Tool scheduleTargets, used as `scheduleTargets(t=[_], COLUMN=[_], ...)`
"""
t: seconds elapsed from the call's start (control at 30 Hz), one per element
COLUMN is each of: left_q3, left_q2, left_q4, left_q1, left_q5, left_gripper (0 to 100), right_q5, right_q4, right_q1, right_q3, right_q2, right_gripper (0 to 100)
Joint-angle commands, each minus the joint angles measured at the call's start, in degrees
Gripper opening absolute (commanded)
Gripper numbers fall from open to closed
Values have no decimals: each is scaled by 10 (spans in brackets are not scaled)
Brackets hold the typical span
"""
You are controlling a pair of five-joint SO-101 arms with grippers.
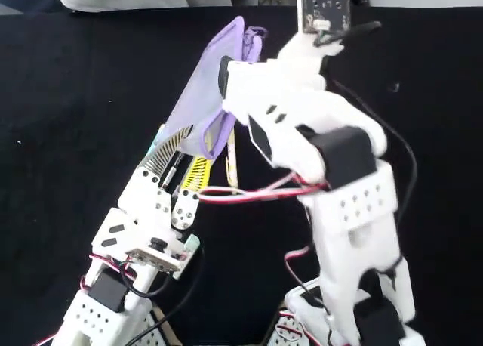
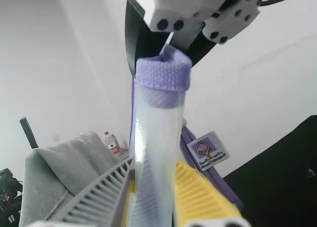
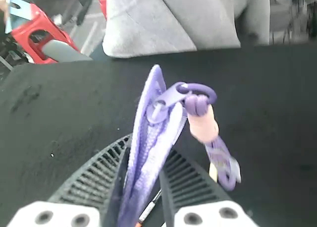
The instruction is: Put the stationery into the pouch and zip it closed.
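Observation:
The purple translucent pouch (image 1: 204, 89) hangs in the air over the black table (image 1: 68, 134), held between both arms. My left gripper (image 1: 186, 163), with one grey and one yellow finger, is shut on the pouch's lower end (image 2: 153, 152). My right gripper (image 1: 229, 89) is shut on its upper end, and the purple fabric (image 3: 148, 152) runs between its dark ribbed fingers (image 3: 94, 180). The zipper pull (image 3: 167, 99) and a purple strap with a pink charm (image 3: 203, 125) dangle at the pouch's far tip. A thin pale pen-like item (image 1: 232, 159) shows below the pouch edge.
A grey cushion (image 3: 173, 19) lies beyond the table's far edge, and a red stool (image 3: 34, 36) stands off to one side. A small printed tag (image 2: 208, 150) hangs from the pouch strap. Red and black cables (image 1: 249, 193) loop between the arms.

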Motion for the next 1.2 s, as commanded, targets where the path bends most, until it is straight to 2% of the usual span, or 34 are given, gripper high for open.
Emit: scheduleTargets(t=[0.0, 0.17, 0.37, 0.5, 0.73, 0.8, 0.93, 1.03, 1.17], left_q3=[12, 12, 12, 12, 12, 12, 12, 12, 12], left_q2=[2, 1, 1, 1, 1, 1, 1, 1, 1], left_q4=[-3, -4, -30, -64, -67, -66, -65, -63, -52], left_q1=[-11, 20, 45, 45, 46, 55, 98, 152, 215], left_q5=[7, 4, 4, 3, 3, 3, 0, -63, -149], left_gripper=[29, 29, 29, 29, 29, 29, 29, 28, 28], right_q5=[20, 23, 158, 287, 665, 739, 806, 884, 927], right_q4=[0, 1, 1, 1, 58, 84, 120, 159, 236], right_q1=[41, 45, 45, 47, 39, 38, 33, 33, 33], right_q3=[-11, -9, -10, -15, -18, -27, -82, -102, -127], right_q2=[-70, -96, -100, -101, -101, -101, -95, -95, -99], right_gripper=[21, 177, 198, 198, 198, 198, 198, 196, 194])
